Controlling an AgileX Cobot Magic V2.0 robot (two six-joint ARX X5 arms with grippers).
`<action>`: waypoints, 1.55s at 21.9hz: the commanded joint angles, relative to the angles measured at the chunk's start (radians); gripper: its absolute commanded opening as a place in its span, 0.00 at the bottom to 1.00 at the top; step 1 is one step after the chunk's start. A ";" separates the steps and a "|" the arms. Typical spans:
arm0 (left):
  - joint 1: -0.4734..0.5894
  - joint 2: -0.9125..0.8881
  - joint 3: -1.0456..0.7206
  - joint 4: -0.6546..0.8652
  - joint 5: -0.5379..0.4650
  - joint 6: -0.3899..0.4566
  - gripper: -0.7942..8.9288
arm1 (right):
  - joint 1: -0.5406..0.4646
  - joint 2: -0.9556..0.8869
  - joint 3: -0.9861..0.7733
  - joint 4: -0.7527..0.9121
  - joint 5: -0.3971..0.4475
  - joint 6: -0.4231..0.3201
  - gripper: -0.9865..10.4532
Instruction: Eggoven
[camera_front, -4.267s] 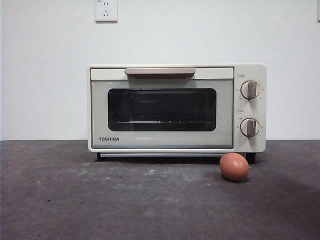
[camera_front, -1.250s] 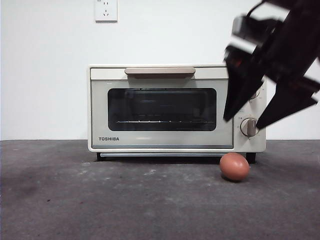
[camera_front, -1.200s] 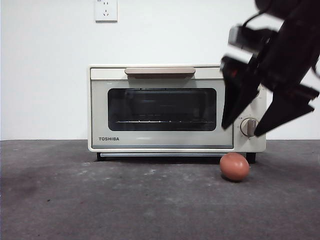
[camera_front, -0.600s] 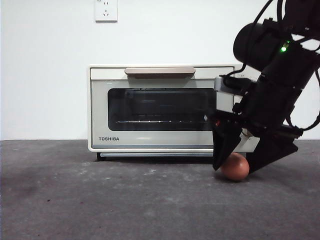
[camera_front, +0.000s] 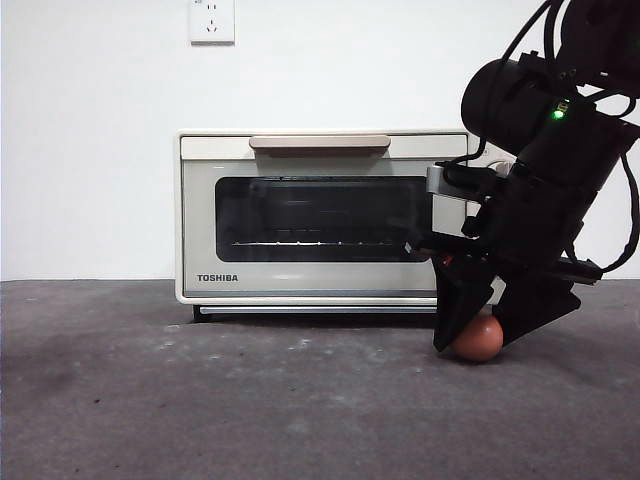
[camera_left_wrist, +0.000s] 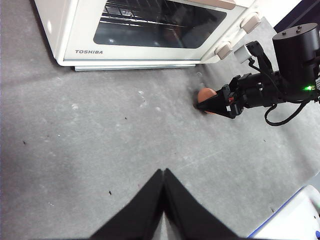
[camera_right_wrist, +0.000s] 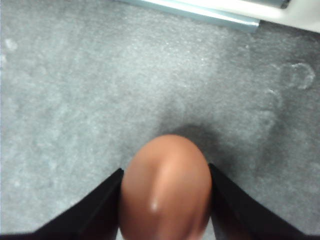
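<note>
Table (camera_front: 200, 400): dark grey, mottled, filling the lower half of the front view; a white wall is seen behind it.

Oven (camera_front: 320, 215): cream box at frame centre in the front view, door shut, handle along the top of the door, dark window with a rack visible inside. Its knob side is largely hidden behind the arm at the right of the frame.

Right gripper (camera_front: 478, 335): seen at lower right of the front view, lowered to the table just in front of the oven's right corner. Its jaws are set on either side of the egg, one on each flank. In the right wrist view both jaws appear touching the shell, so a pinch on the egg is judged to be made or very nearly made.

Left gripper (camera_left_wrist: 163, 177): seen at bottom centre of the left wrist view, jaws pressed together, nothing held, well apart from the work.

Egg (camera_front: 480, 338): reddish-brown, resting on the table at lower right of the front view, between the right jaws.

Step in hand: the egg is being grasped. Squeeze is best kept light, since the shell is smooth, rounded and likely to slip or crack. Contact should be kept at the widest part, and the lift made straight up and slowly. The door is not yet opened.
</note>
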 joint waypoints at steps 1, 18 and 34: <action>-0.002 0.010 0.021 0.005 0.001 0.013 0.09 | 0.007 0.009 0.011 -0.004 -0.013 0.015 0.09; -0.307 0.366 0.170 0.522 -0.240 -0.120 0.09 | 0.025 -0.740 0.011 -0.309 -0.047 0.010 0.09; -0.389 0.828 0.483 0.589 -0.299 -0.072 0.09 | 0.025 -0.874 0.011 -0.364 -0.046 0.006 0.09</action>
